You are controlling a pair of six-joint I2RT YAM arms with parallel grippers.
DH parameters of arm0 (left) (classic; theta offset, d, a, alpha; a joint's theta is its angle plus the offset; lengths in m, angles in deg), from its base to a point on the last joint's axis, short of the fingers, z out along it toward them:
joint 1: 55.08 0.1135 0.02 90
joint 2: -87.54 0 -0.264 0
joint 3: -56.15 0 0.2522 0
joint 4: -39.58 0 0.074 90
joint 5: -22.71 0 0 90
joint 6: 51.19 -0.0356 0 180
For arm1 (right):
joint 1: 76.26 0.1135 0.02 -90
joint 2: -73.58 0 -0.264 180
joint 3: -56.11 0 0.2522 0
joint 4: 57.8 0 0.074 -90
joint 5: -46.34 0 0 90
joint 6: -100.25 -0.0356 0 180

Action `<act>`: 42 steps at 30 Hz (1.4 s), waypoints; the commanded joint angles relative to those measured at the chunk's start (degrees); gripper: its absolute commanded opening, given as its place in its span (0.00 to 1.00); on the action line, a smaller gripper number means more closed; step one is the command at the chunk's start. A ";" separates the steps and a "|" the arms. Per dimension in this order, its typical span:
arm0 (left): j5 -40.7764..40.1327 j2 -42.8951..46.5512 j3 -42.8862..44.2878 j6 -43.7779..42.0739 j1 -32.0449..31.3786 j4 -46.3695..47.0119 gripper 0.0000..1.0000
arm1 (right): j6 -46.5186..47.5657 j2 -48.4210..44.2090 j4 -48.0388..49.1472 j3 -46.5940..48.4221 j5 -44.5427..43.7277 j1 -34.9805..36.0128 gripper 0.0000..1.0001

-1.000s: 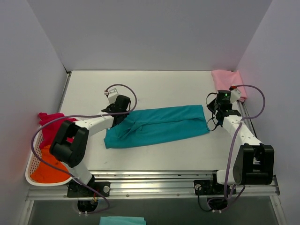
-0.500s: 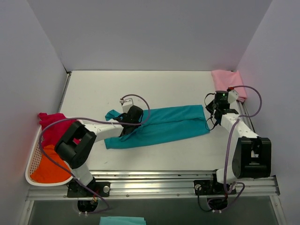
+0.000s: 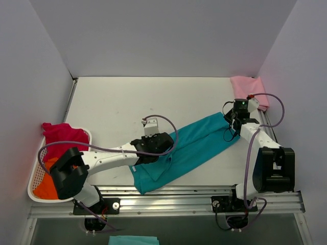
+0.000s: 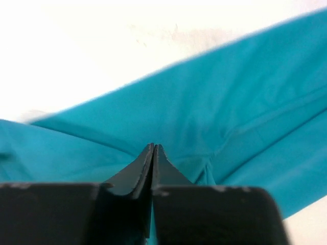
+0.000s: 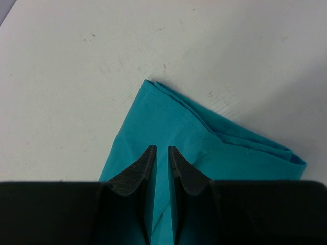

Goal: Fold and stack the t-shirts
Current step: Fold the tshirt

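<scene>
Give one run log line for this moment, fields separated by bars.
left gripper: shut on teal t-shirt | right gripper: shut on teal t-shirt | fold: unfinished

There are four t-shirts, one of each colour. One teal t-shirt (image 3: 196,140) is stretched between the two claws. One pale pink t-shirt (image 3: 245,86) lies just beyond the right claw (image 5: 158,149). One magenta-red t-shirt (image 3: 60,133) and one orange t-shirt (image 3: 45,186) are well to the left of the left claw (image 4: 153,148), both in one white basket (image 3: 31,190). One more teal piece (image 3: 130,240) shows below the table front, nearer than the left claw; whether it is a shirt, I cannot tell. There are two arms, the left arm (image 3: 107,158) and the right arm (image 3: 260,143). Each has one claw with two fingers and one purple cable (image 3: 278,109). There is one table (image 3: 112,97).
</scene>
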 commanded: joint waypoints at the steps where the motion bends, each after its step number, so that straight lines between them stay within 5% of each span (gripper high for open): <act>1: -9.03 7.50 1.88 3.63 0.28 -8.15 0.15 | 0.36 0.36 1.07 0.46 -0.35 -0.44 0.12; 3: -10.10 10.07 0.56 3.81 0.28 -8.59 0.28 | 0.36 0.71 1.07 0.81 -0.18 -0.52 0.12; 4: -10.19 12.43 -0.14 3.98 0.37 -8.94 0.57 | 0.36 0.72 1.15 0.82 0.00 -0.44 0.12; 7: -9.67 15.95 -3.57 5.91 0.63 -9.99 0.90 | 0.36 0.98 1.33 0.99 0.00 -0.52 0.12; 20: -4.22 14.48 -15.52 13.39 1.77 -6.14 0.94 | 0.27 1.60 2.12 0.90 0.44 -0.44 0.13; 24: 1.82 11.14 -18.95 10.67 6.85 3.58 0.95 | 0.27 1.33 2.12 0.90 0.35 -0.52 0.13; 29: 4.83 7.80 -21.86 7.33 11.88 10.56 0.81 | 0.36 1.42 2.21 0.99 0.26 -0.44 0.13; 33: 6.59 3.76 -20.89 5.31 15.22 13.72 0.12 | 0.18 1.86 2.30 1.17 -0.09 -0.44 0.13; 34: 6.94 3.23 -20.28 4.52 16.53 13.73 0.02 | 0.18 1.95 2.38 1.26 -0.09 -0.44 0.13; 42: 6.94 -2.90 -5.81 -5.49 26.81 14.96 0.02 | -2.19 6.51 4.49 4.06 0.35 -0.35 0.13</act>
